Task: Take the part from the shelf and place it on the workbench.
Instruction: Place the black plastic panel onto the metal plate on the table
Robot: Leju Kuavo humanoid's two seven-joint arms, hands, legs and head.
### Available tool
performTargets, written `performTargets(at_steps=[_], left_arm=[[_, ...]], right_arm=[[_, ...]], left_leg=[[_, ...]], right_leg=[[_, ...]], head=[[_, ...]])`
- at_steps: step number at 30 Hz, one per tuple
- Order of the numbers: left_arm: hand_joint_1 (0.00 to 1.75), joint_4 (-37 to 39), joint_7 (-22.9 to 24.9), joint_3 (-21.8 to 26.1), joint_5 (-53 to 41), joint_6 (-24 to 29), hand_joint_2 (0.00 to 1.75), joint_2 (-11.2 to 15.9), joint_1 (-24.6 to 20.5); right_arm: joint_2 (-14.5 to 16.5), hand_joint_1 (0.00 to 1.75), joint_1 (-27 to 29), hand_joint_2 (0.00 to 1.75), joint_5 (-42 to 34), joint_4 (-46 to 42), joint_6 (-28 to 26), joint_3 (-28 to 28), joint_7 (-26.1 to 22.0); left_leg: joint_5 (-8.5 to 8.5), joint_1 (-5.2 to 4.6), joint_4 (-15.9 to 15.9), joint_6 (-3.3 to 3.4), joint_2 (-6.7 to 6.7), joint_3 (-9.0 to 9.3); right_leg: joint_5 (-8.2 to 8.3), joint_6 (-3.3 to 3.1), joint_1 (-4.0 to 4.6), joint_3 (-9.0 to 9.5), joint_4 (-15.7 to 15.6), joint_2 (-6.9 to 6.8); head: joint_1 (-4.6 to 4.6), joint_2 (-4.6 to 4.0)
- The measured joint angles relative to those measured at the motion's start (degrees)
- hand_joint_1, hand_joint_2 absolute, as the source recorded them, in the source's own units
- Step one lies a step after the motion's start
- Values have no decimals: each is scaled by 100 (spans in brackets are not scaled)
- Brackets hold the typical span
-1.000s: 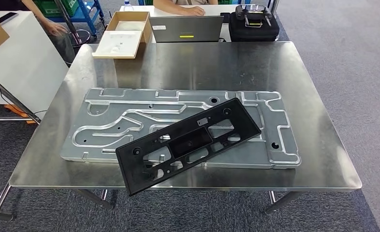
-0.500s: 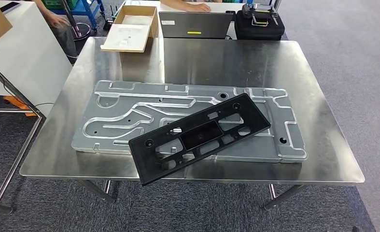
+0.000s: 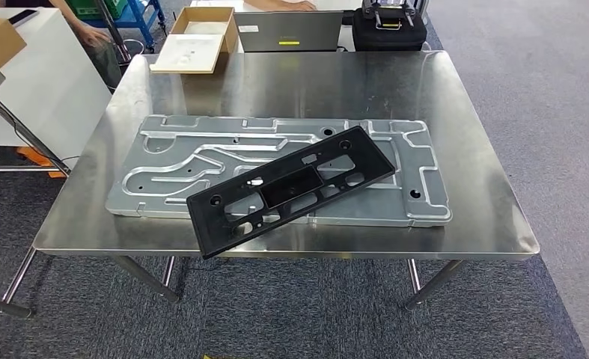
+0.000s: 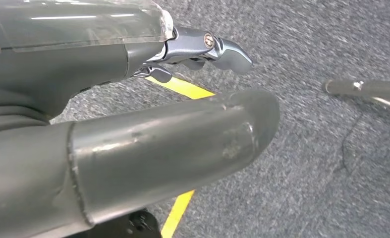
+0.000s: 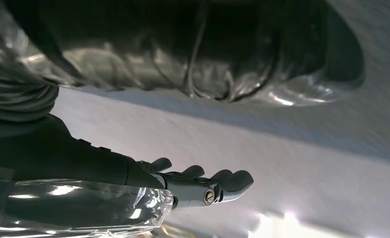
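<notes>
The black plastic part [image 3: 291,191], a long frame with cut-outs and holes, lies slanted across the front of a large silver metal plate [image 3: 201,161] on the steel workbench [image 3: 471,187]. One end of the part reaches the bench's front edge. In the left wrist view my left hand [image 4: 108,69] hangs over grey carpet, thumb and fingers stretched out, holding nothing. My right hand [image 5: 148,176] in the right wrist view also holds nothing, its fingers slightly bent and apart from the thumb.
At the bench's far edge stand an open cardboard box [image 3: 197,41], an open laptop [image 3: 287,31] and a black case [image 3: 388,28]. A white table [image 3: 29,90] stands at the left, with a person's hand [image 3: 93,34] behind it. Grey carpet surrounds the bench.
The whole picture has shifted, so the camera has moved; the bench now looks a little farther off. The black part lies on the plate as before.
</notes>
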Motion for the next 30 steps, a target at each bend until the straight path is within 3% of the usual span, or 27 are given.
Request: performTargets(at_steps=[2, 3, 5, 7, 8, 10, 12, 13, 15, 17, 19, 20, 22, 23, 24, 26, 27, 28, 29, 30], left_arm=[[0, 0, -19, 23, -30, -8, 0, 3, -18], [0, 0, -27, 36, -43, -13, 0, 6, -31], [0, 0, -41, 62, -72, -25, 0, 10, -50], [0, 0, -47, 81, -100, -32, 0, 5, -50], [0, 0, -46, 86, -110, -32, 0, -1, -51], [0, 0, -37, 91, -123, -32, 0, -15, -51], [0, 0, -29, 98, -135, -32, 0, -26, -48], [0, 0, -27, 103, -146, -33, 0, -31, -47], [0, 0, -21, 114, -197, -55, 0, -35, -49], [0, 0, -13, 119, -309, -115, 0, -38, -58], [0, 0, 8, 116, -454, -185, 0, -40, -81], [0, 0, 29, 112, -519, -208, 0, -40, -97], [0, 1, 94, 95, -620, -220, 0, -42, -120], [0, 2, 129, 86, -658, -211, 0, -47, -123], [0, 3, 158, 79, -683, -198, 0, -54, -121], [0, 4, 188, 75, -707, -176, 0, -66, -120], [0, 4, 190, 75, -708, -171, 0, -68, -123], [0, 4, 189, 75, -710, -170, 0, -69, -125], [0, 4, 184, 75, -714, -170, 0, -70, -125], [0, 4, 179, 75, -720, -171, 0, -73, -125]], right_arm=[[-71, 0, -65, 0, 203, 446, -34, -129, 220], [-105, 0, -91, 0, 303, 624, 0, -170, 325], [-162, 0, -132, 0, 515, 920, 105, -225, 541], [-212, 0, -159, 0, 702, 1152, 215, -264, 751], [-233, 0, -166, 0, 788, 1255, 273, -275, 851], [-269, 0, -176, 0, 931, 1441, 387, -282, 1009], [-301, 0, -187, 0, 1030, 1585, 466, -281, 1119], [-317, 0, -194, 0, 1083, 1646, 548, -281, 1193], [-355, 0, -218, 0, 1213, 1780, 984, -281, 1488], [-394, 0, -272, 0, 1292, 1934, 2011, -284, 2061], [-403, 0, -344, 0, 1287, 2074, 3208, -307, 2708], [-391, 0, -373, 0, 1278, 2132, 3637, -321, 2935], [-335, 0, -410, 0, 1285, 2225, 4020, -335, 3133], [-299, 0, -428, 0, 1307, 2256, 4008, -335, 3116], [-270, 0, -451, 0, 1332, 2273, 3911, -335, 3052], [-237, 0, -494, 0, 1366, 2288, 3625, -335, 2766], [-231, 0, -509, 0, 1354, 2294, 3485, -335, 2532], [-227, 0, -521, 0, 1334, 2302, 3374, -336, 2273], [-227, 0, -532, 0, 1310, 2310, 3304, -336, 2025], [-227, 0, -545, 0, 1290, 2317, 3274, -337, 1818]], left_leg=[[238, -18, -771, 69, -2, 601], [255, -30, -1195, 105, -2, 889], [202, -64, -1681, 156, -3, 1173], [269, -59, -1759, 196, 12, 1137], [327, -46, -1784, 235, 28, 1105], [453, -19, -1818, 309, 65, 995], [556, -24, -1797, 340, 80, 841], [604, -24, -1775, 333, 87, 762], [685, -14, -1705, 305, 94, 600], [738, -2, -1593, 260, 93, 442], [781, -5, -1485, 195, 87, 324], [812, -10, -1458, 156, 84, 291], [872, -6, -1449, 75, 82, 260], [824, 3, -1410, 38, 78, 228], [673, 12, -1291, 8, 73, 170], [137, 25, -764, -37, 65, -15], [-121, 26, -387, -50, 63, -112], [-267, 26, -54, -59, 63, -175], [-282, 27, 160, -62, 62, -176], [-178, 27, 200, -56, 62, -85]], right_leg=[[68, 21, 16, -117, 52, 0], [99, 43, 23, -157, 75, 0], [174, 106, 24, -200, 91, -2], [230, 179, 13, -218, 86, 1], [161, 207, 10, -246, 134, 7], [-280, 255, -4, -382, 524, 19], [-787, 300, -26, -560, 1207, 23], [-871, 324, -39, -592, 1478, 23], [-669, 361, -69, -421, 1528, 21], [-406, 375, -97, 103, 842, 22], [-423, 341, -80, 532, 150, 31], [-480, 312, -61, 595, 3, 35], [-441, 229, -52, 548, -23, 30], [-392, 174, -59, 502, -24, 24], [-333, 117, -70, 442, -31, 16], [-207, 42, -69, 291, -35, 5], [-143, 31, -60, 206, -31, 2], [-81, 31, -52, 123, -23, -1], [-21, 36, -44, 38, -12, -5], [38, 45, -39, -53, 5, -7]], head=[[-1, 0], [-1, 0], [-1, 0], [-1, 0], [1, 0], [2, 0], [1, 0], [2, 0], [2, 0], [2, 0], [1, 0], [0, 0], [1, 0], [0, 0], [0, 0], [-1, 0], [-1, 0], [-1, 0], [-1, 0], [-1, 0]])
